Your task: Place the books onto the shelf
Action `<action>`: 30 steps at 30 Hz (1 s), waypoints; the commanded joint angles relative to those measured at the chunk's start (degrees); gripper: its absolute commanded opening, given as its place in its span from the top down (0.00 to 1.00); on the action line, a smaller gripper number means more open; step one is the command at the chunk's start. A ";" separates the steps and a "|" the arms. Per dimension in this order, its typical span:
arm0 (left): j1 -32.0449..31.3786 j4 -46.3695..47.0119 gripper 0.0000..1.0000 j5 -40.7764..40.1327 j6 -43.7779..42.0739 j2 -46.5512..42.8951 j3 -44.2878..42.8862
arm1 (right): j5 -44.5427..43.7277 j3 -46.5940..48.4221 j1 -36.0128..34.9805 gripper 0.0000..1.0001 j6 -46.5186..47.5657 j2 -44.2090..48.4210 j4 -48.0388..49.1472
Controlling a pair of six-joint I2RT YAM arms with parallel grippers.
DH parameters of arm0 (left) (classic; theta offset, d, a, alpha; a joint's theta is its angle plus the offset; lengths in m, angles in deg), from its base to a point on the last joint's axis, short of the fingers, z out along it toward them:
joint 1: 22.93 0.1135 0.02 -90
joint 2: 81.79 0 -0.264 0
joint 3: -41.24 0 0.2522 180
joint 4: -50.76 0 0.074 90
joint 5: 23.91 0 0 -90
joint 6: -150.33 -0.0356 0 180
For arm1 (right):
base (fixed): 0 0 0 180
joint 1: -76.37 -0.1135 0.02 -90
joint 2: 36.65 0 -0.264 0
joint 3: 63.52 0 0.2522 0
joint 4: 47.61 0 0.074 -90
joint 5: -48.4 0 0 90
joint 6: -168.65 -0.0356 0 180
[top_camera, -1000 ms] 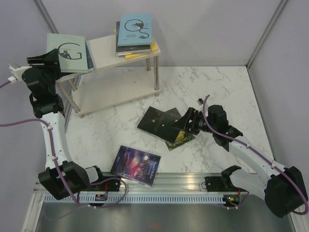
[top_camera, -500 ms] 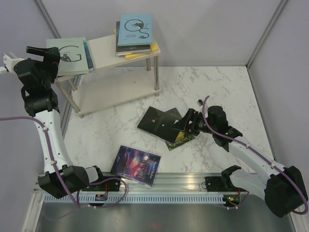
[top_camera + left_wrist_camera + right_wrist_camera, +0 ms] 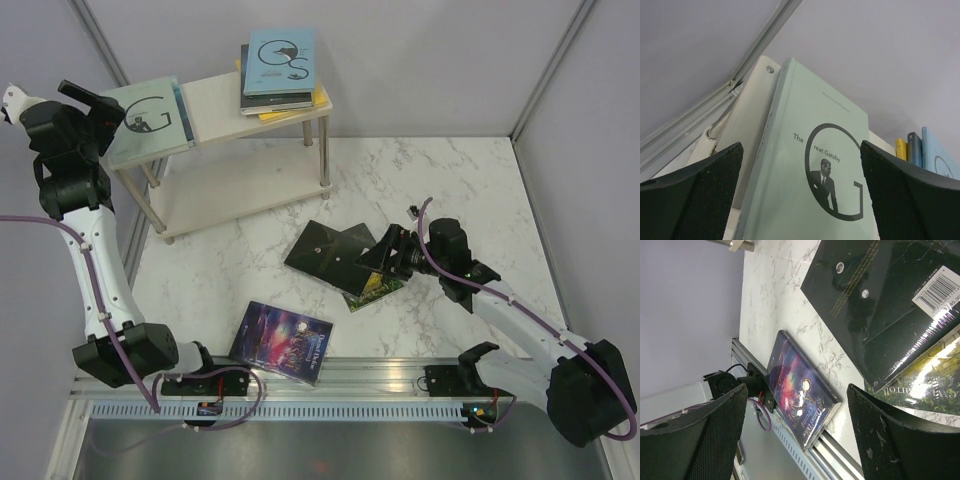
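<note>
The shelf (image 3: 215, 100) stands at the back left. A teal book (image 3: 148, 118) lies on the left end of its top board and overhangs the edge. My left gripper (image 3: 92, 103) hangs open just left of it, not touching; in the left wrist view the teal book (image 3: 790, 210) fills the gap between the fingers of the left gripper (image 3: 801, 145). A light blue book (image 3: 281, 60) tops a stack with a yellow one (image 3: 318, 100). On the table lie a black book (image 3: 330, 255), a green-gold book (image 3: 378, 288) and a purple galaxy book (image 3: 283, 340). My right gripper (image 3: 380, 258) hovers open over the black book.
The shelf's lower board (image 3: 235, 185) holds nothing. An aluminium rail (image 3: 380, 375) runs along the near table edge, with the purple book (image 3: 790, 365) right beside it. Grey walls close in the back and both sides. The black book (image 3: 880, 300) overlaps the green-gold one (image 3: 925, 385).
My left gripper has opened, let go of the teal book and moved slightly to the left. The book now rests on the top board. The right arm has barely moved.
</note>
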 commanded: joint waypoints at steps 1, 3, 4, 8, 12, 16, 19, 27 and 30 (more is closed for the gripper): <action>-0.31 -1.22 0.00 -2.10 -4.99 -0.30 -5.41 | 1.16 0.14 0.14 0.16 0.14 -0.37 2.58; -0.48 -2.27 0.00 -3.16 -5.25 -2.92 -5.94 | 0.98 0.14 0.14 0.16 0.32 -0.46 2.58; -0.48 -2.45 0.00 -4.12 -5.69 -4.25 -5.77 | 0.90 0.23 0.14 0.16 0.58 -0.72 2.50; -1.54 -2.54 0.00 -3.78 -7.62 -11.89 -3.05 | 0.11 1.01 0.14 0.16 1.72 -1.60 2.06; -6.44 -3.07 0.00 3.31 -9.38 -20.23 0.46 | -0.77 2.60 0.23 0.16 2.16 -4.06 2.05; -14.35 -5.43 0.00 8.17 -9.74 -22.36 4.76 | -4.02 7.24 0.14 0.16 3.83 -7.66 0.04; -25.06 -10.07 0.00 7.57 -9.13 -21.49 7.23 | -6.22 11.19 0.32 0.16 5.24 -11.70 -1.55; -56.86 -10.90 0.00 -7.63 2.45 -18.24 25.85 | -10.52 20.52 1.02 0.15 9.37 -24.95 -2.07; -64.70 -3.46 0.00 -5.11 6.59 -14.30 35.34 | -10.71 24.21 1.37 0.16 10.86 -32.59 -1.47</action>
